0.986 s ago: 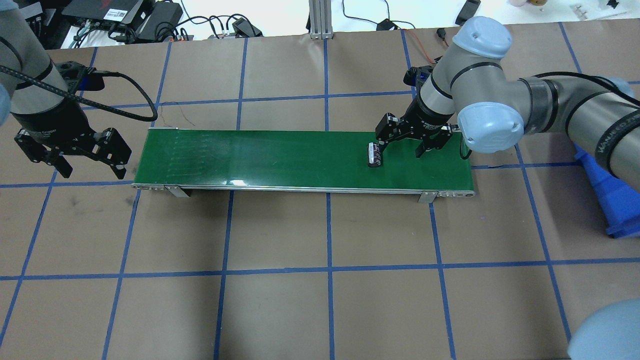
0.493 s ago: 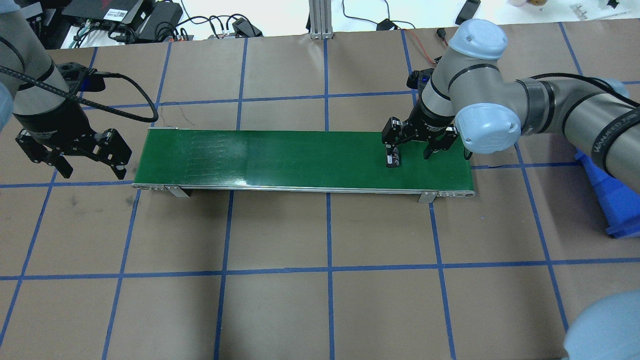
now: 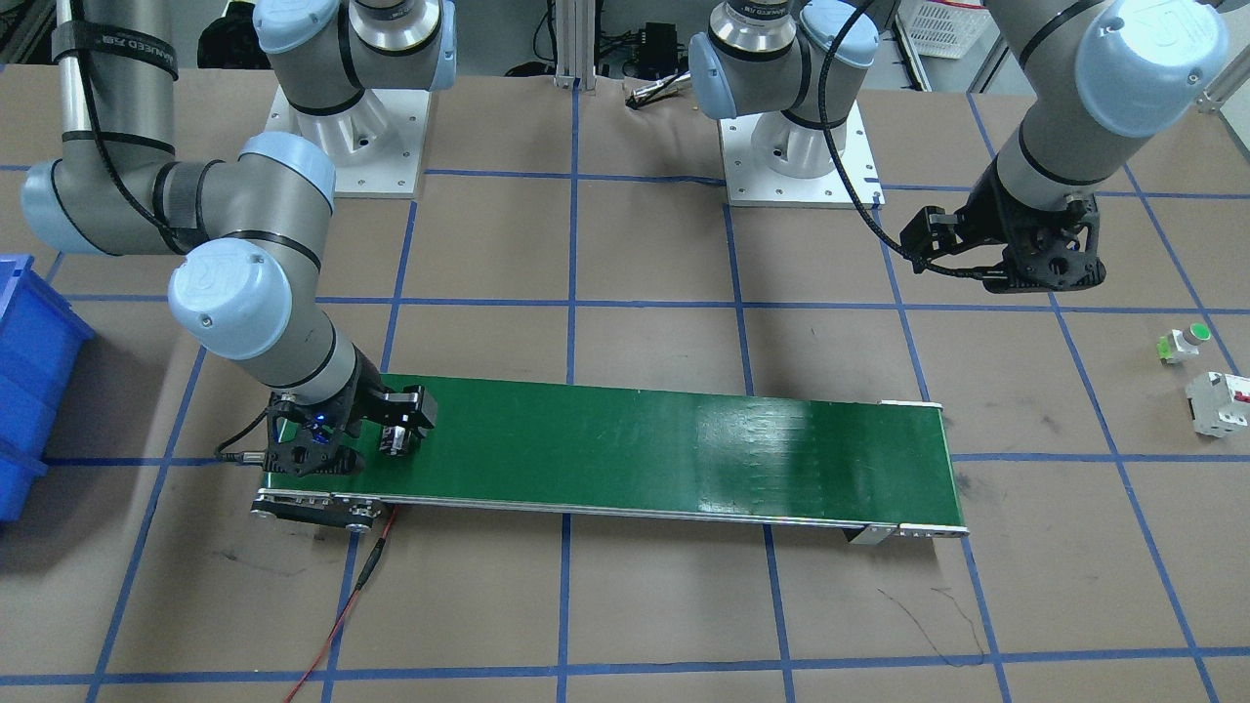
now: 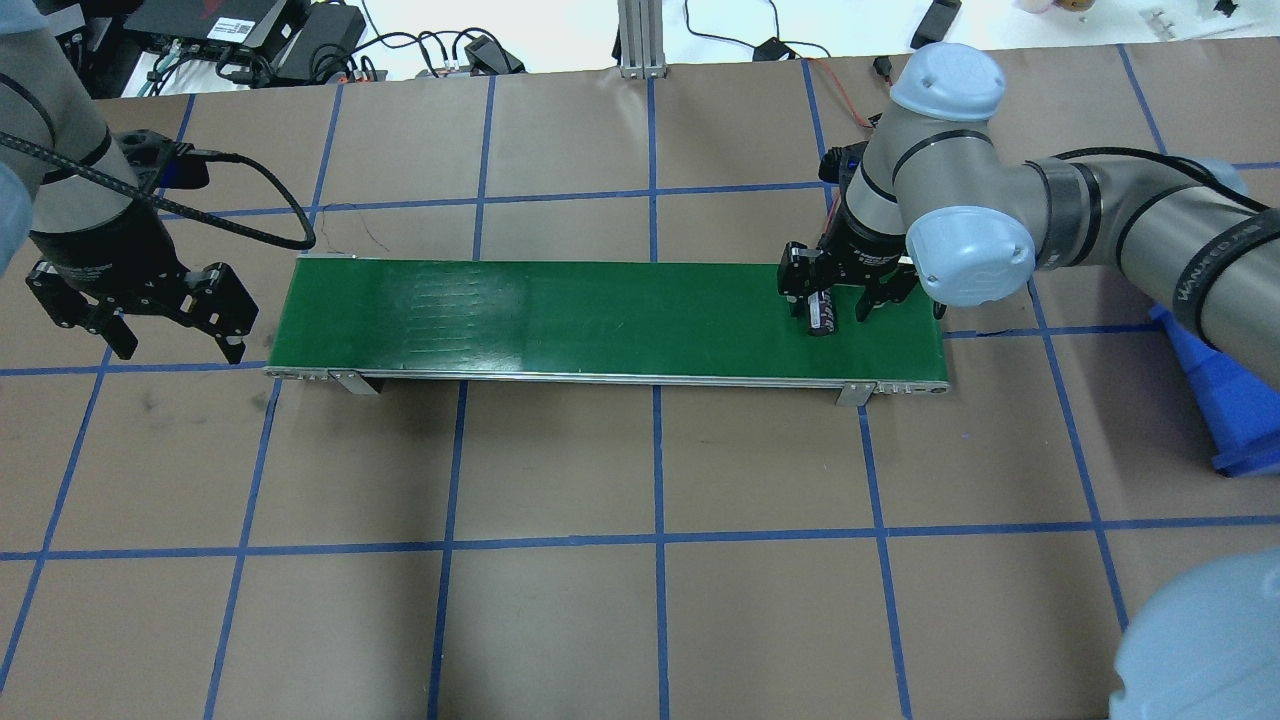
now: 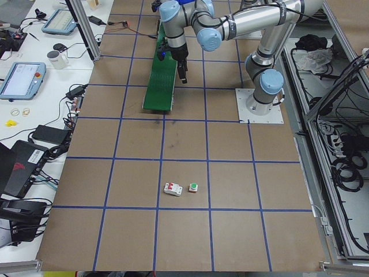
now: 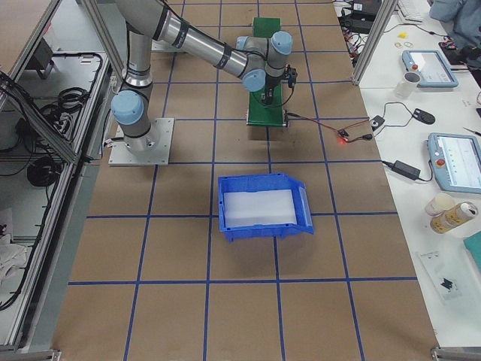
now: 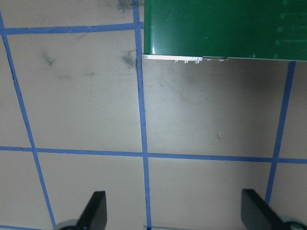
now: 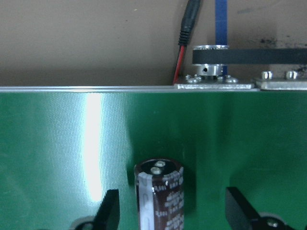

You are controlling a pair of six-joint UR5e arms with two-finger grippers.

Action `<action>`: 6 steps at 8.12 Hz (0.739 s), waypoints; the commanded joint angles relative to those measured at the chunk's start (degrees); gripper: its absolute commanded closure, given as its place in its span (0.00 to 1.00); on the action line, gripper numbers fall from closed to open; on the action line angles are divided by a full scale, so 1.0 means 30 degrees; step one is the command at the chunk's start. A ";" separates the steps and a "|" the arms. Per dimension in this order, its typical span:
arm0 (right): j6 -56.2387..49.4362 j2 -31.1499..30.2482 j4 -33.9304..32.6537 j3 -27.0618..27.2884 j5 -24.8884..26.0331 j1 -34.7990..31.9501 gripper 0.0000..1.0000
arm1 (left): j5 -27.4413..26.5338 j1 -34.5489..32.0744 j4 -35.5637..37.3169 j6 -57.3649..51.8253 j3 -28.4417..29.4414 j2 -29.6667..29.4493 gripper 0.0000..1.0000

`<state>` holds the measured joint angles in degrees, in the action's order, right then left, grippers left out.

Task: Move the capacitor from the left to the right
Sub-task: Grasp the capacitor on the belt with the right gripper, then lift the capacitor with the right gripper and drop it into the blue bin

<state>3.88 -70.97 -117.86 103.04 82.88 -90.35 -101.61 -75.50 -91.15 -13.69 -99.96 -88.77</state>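
The capacitor (image 4: 820,314), a small dark cylinder with pale print, lies on the green conveyor belt (image 4: 600,315) near its right end. My right gripper (image 4: 835,305) is open and straddles it. In the right wrist view the capacitor (image 8: 160,194) lies between the two fingertips, nearer the left finger (image 8: 109,208), with a gap on each side. In the front view the capacitor (image 3: 394,439) shows beside my right gripper (image 3: 366,439). My left gripper (image 4: 165,335) is open and empty, off the belt's left end over bare table, and it also shows in its wrist view (image 7: 175,215).
A blue bin (image 4: 1220,390) stands right of the belt; it also shows in the front view (image 3: 29,371). A green-capped push button (image 3: 1184,342) and a white breaker (image 3: 1216,402) lie on the table beyond my left gripper. A red wire (image 3: 342,605) runs from the belt's motor end.
The capacitor has moved to the right along the belt. My right gripper has moved right with it and its fingers now stand closer together on either side of it. The left gripper has barely shifted.
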 commanded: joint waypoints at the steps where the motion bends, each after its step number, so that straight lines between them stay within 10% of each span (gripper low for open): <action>1: -0.0179 0.0191 0.0087 -0.0244 0.1314 0.0000 0.76 | 0.0061 0.0000 0.0003 0.0024 -0.0080 -0.0233 0.00; 6: -0.3016 -0.0624 0.2570 -0.3284 0.5065 0.0815 0.95 | -0.0025 -0.0029 -0.0026 0.0024 -0.0051 -0.0205 0.00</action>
<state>-1.75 -70.89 -114.28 97.25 94.65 -89.79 -101.67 -75.50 -91.22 -13.67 -100.26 -89.39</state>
